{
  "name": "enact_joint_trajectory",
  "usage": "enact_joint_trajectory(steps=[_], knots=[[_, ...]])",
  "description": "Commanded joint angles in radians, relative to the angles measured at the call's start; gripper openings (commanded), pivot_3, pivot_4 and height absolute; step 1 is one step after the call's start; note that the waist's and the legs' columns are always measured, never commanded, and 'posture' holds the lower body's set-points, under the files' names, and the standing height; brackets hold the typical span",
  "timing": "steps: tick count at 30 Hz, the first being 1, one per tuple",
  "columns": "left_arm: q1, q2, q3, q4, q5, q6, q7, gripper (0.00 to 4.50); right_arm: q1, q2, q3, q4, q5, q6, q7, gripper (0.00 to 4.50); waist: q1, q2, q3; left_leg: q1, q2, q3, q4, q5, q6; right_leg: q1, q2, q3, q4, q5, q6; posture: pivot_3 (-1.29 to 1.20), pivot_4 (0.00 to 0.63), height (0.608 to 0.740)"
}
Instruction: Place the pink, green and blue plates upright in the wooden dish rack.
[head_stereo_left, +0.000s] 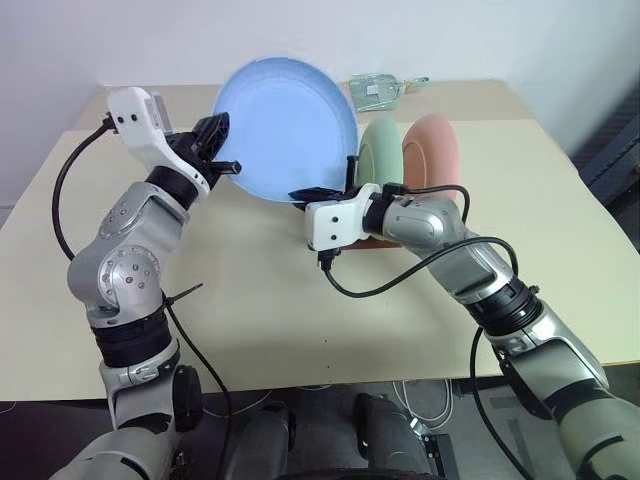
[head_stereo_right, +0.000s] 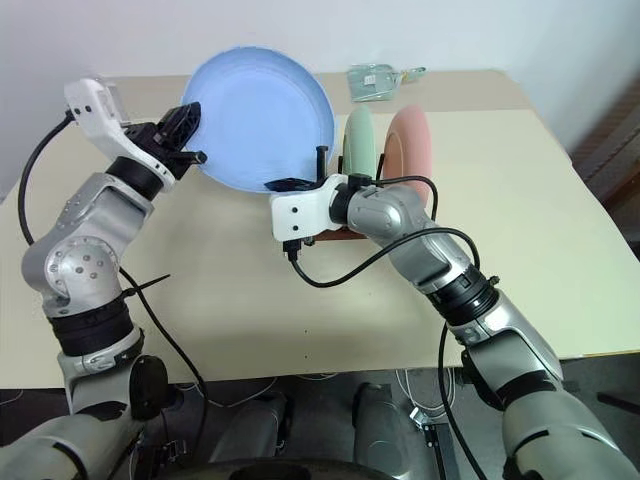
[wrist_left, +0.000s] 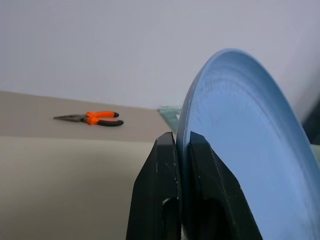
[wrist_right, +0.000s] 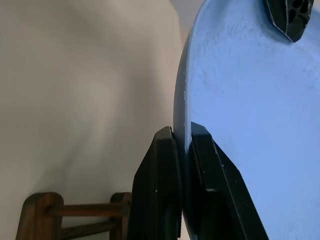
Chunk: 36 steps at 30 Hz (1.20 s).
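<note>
So the blue plate (head_stereo_left: 285, 128) is up in the air over the table (head_stereo_left: 250, 300), standing roughly on edge with its hollow face toward the robot, and both arms have hold of it. The left gripper (head_stereo_left: 222, 150) is clamped on the plate's left rim; in the left wrist view you can see the rim squeezed right between its two black fingers (wrist_left: 157, 200). The right gripper (head_stereo_left: 312, 193) is pinching the bottom edge of the plate, and the right wrist view has the rim wedged between its fingers (wrist_right: 157, 190) too, with the dark wooden dish rack (wrist_right: 75, 215) just below.

The green plate (head_stereo_left: 378, 150) and the pink plate (head_stereo_left: 432, 150) are already standing upright in the rack, side by side, green on the left and pink on the right, just right of the blue one.

Orange-handled pliers (wrist_left: 92, 118) lie on the table further off, and there's a clear dustpan at the far edge
</note>
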Motion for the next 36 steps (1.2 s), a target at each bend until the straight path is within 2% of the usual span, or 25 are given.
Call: enact_joint_trajectory(steps=[1, 2, 3, 7, 9, 11, 15, 22, 35, 36], knots=[[-0.056, 0.084, 0.143, 0.124, 0.113, -0.204, 0.099, 2.05, 0.008, 0.052, -0.106, -0.073, 0.094, 0.017, -0.014, 0.0, -0.004, 0.0, 0.0, 0.0, 0.0, 0.0, 0.0, 0.0, -0.001, 0.0, 0.001, 0.0, 0.0, 0.0, -0.001, 0.0, 0.15, 0.74], [-0.036, 0.127, 0.134, 0.157, 0.168, -0.261, 0.089, 2.5, 0.014, 0.082, -0.136, -0.094, 0.149, 0.038, -0.011, 0.0, -0.009, 0.0, 0.0, 0.0, 0.001, 0.0, -0.001, 0.001, -0.001, -0.001, 0.001, 0.0, 0.0, 0.001, -0.001, 0.0, 0.15, 0.74], [-0.02, 0.154, 0.12, 0.177, 0.201, -0.299, 0.078, 2.5, 0.018, 0.102, -0.156, -0.108, 0.182, 0.053, -0.007, 0.0, -0.012, 0.0, 0.0, 0.001, 0.001, 0.0, -0.002, 0.001, -0.001, -0.002, 0.002, 0.001, 0.0, 0.001, -0.002, 0.0, 0.15, 0.74], [0.155, 0.256, -0.039, 0.202, 0.339, -0.46, -0.103, 2.5, 0.022, 0.227, -0.303, -0.238, 0.488, 0.302, 0.005, 0.0, 0.0, 0.001, -0.001, 0.001, 0.001, 0.0, -0.005, 0.001, -0.002, -0.003, 0.003, 0.002, 0.0, 0.002, -0.002, 0.0, 0.15, 0.74], [0.267, 0.265, -0.129, 0.174, 0.363, -0.505, -0.208, 2.5, 0.024, 0.29, -0.399, -0.326, 0.72, 0.51, -0.03, 0.0, 0.009, 0.0, -0.001, 0.0, 0.001, -0.002, -0.004, 0.0, 0.0, -0.002, 0.002, 0.001, -0.001, 0.002, -0.003, 0.0, 0.15, 0.74], [0.363, 0.249, -0.195, 0.134, 0.337, -0.513, -0.304, 2.5, 0.037, 0.372, -0.496, -0.377, 0.936, 0.696, -0.136, 0.0, 0.013, 0.0, -0.001, 0.0, 0.0, -0.003, -0.004, -0.002, 0.003, -0.001, 0.001, 0.001, -0.001, 0.002, -0.004, 0.0, 0.15, 0.74], [0.49, 0.268, -0.308, 0.075, 0.34, -0.536, -0.459, 2.5, 0.056, 0.477, -0.604, -0.398, 1.141, 0.909, -0.37, 0.0, 0.009, 0.001, 0.0, 0.0, 0.001, -0.004, -0.003, -0.002, 0.003, -0.004, 0.002, 0.001, 0.0, 0.002, -0.007, 0.0, 0.15, 0.74], [0.536, 0.267, -0.345, 0.039, 0.312, -0.505, -0.558, 2.5, 0.063, 0.536, -0.673, -0.377, 1.251, 1.013, -0.616, 0.0, -0.006, 0.006, 0.0, 0.001, 0.002, -0.003, -0.005, -0.002, 0.003, -0.006, 0.004, 0.001, 0.002, 0.003, -0.006, 0.0, 0.15, 0.74], [0.525, 0.249, -0.375, 0.045, 0.347, -0.511, -0.565, 2.5, 0.033, 0.534, -0.731, -0.251, 1.328, 1.031, -0.815, 0.0, -0.006, 0.007, -0.001, 0.001, 0.002, -0.002, -0.005, -0.001, 0.003, -0.005, 0.004, 0.001, 0.002, 0.003, -0.006, 0.0, 0.15, 0.74], [0.526, 0.247, -0.379, 0.044, 0.35, -0.512, -0.565, 2.54, 0.027, 0.526, -0.727, -0.241, 1.324, 1.031, -0.814, 0.35, -0.006, 0.007, -0.001, 0.001, 0.002, -0.002, -0.005, -0.001, 0.003, -0.005, 0.004, 0.002, 0.002, 0.003, -0.006, 0.0, 0.15, 0.74]])
